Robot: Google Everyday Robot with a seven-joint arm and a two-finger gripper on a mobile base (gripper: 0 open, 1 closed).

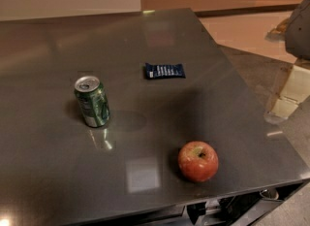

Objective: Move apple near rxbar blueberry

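The red apple with a yellow-green blush at its stem sits on the dark table near the front right edge. The rxbar blueberry, a flat navy wrapper with white print, lies flat in the middle of the table, well behind the apple. My gripper shows as pale parts under the grey arm at the right edge of the view. It is beyond the table's right side, well apart from the apple and the bar.
A green soda can stands upright on the left half of the table, left of the bar and the apple. The table's front edge runs just below the apple, with dark machine parts under it. Pale floor lies to the right.
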